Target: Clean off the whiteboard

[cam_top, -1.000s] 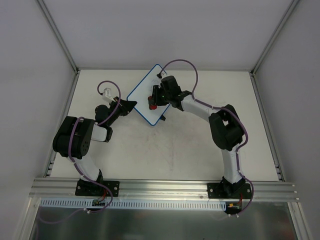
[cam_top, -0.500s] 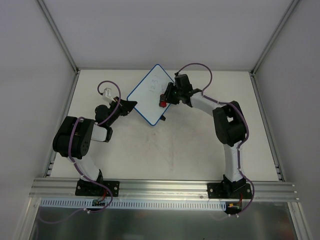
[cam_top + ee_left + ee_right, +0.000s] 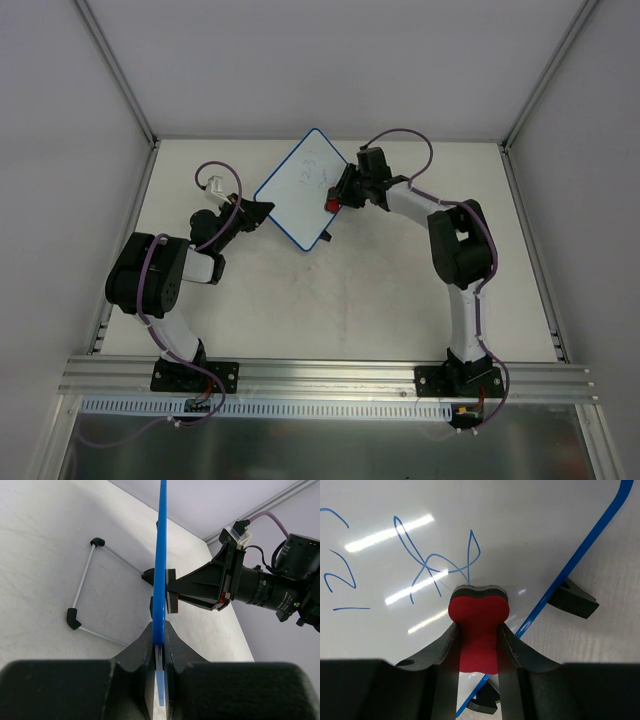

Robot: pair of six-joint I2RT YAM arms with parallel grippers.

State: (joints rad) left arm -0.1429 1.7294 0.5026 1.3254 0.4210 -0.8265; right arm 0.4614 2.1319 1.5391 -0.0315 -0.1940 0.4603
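Observation:
The whiteboard (image 3: pixel 295 195) is white with a blue rim and stands tilted at the table's back middle. Blue marker writing (image 3: pixel 306 172) shows on it. My left gripper (image 3: pixel 256 212) is shut on its left corner; in the left wrist view the jaws (image 3: pixel 159 630) pinch the blue rim (image 3: pixel 161 555) edge-on. My right gripper (image 3: pixel 336 200) is shut on the red bone-shaped eraser (image 3: pixel 331 205). In the right wrist view the eraser (image 3: pixel 479 625) presses its grey felt end against the whiteboard (image 3: pixel 470 515), just below a blue scribble (image 3: pixel 437 565) and near the blue rim.
A thin wire stand with black end caps (image 3: pixel 82 587) lies on the table behind the board. Two black tabs (image 3: pixel 572 600) stick out under the board's right edge. Metal frame posts and white walls close off the table's back and sides.
My right gripper has carried the eraser from the board's middle toward its right edge, uncovering the blue writing. The left gripper and the board have not moved.

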